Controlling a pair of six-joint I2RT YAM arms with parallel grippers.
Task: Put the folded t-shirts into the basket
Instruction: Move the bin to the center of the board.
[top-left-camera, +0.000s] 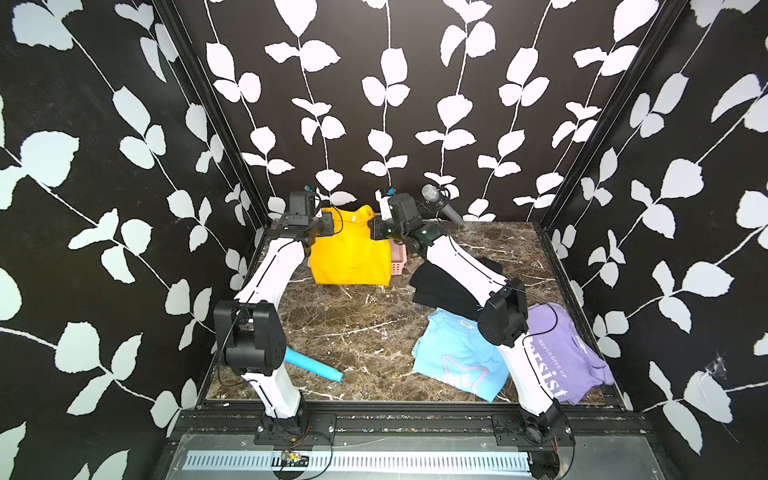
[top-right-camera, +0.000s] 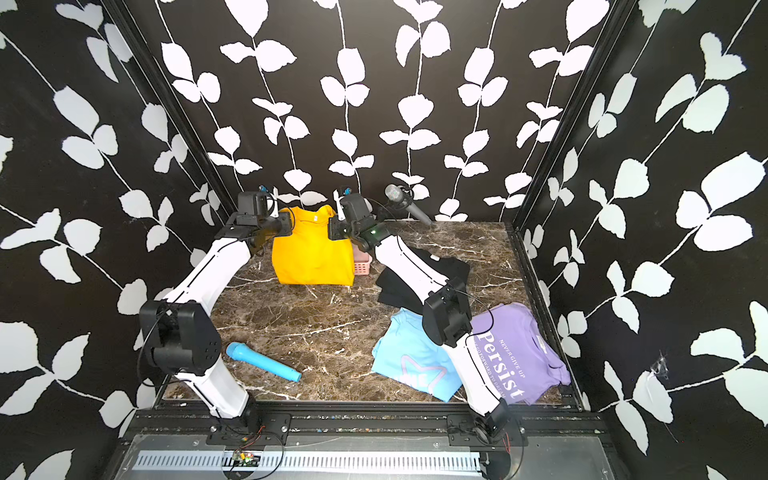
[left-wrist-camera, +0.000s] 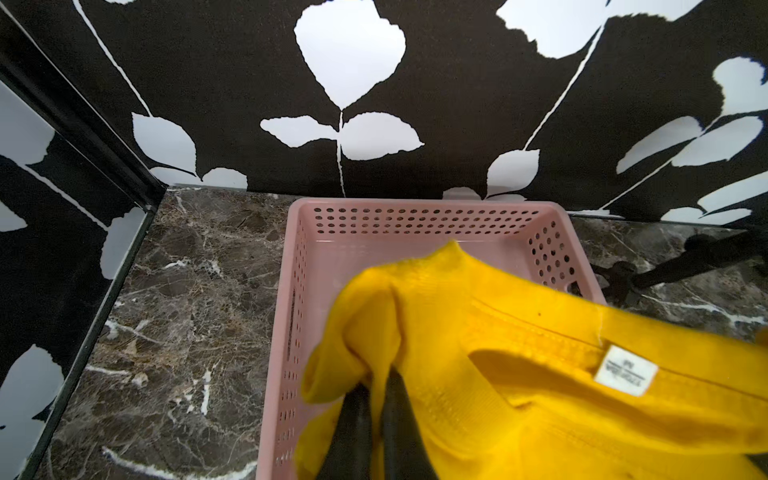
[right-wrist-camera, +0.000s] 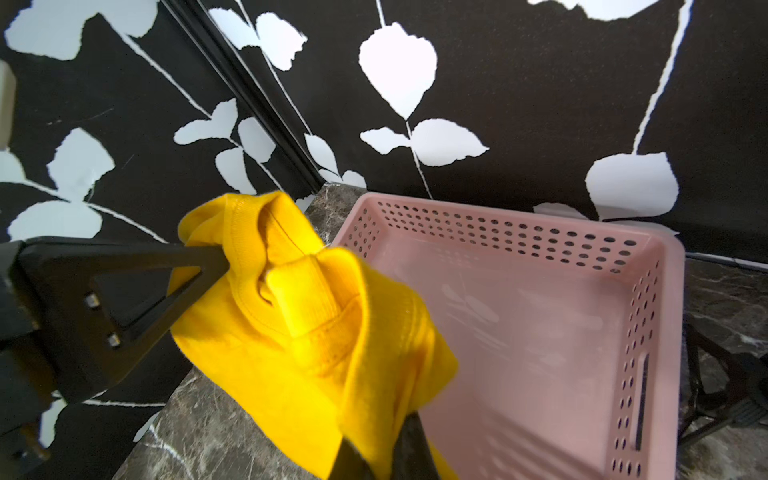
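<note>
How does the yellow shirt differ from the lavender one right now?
The yellow shirt is lifted, pinched by the left gripper and right gripper at the basket; the lavender shirt lies on the table. The yellow shirt is plain; the lavender shirt carries white "Persist" lettering. Neither rests in the basket.

Black walls (top-left-camera: 415, 62) printed with white leafy vines enclose a dark brown marble tabletop (top-left-camera: 353, 332) veined in white, fronted by a black rail (top-left-camera: 395, 419)
</note>
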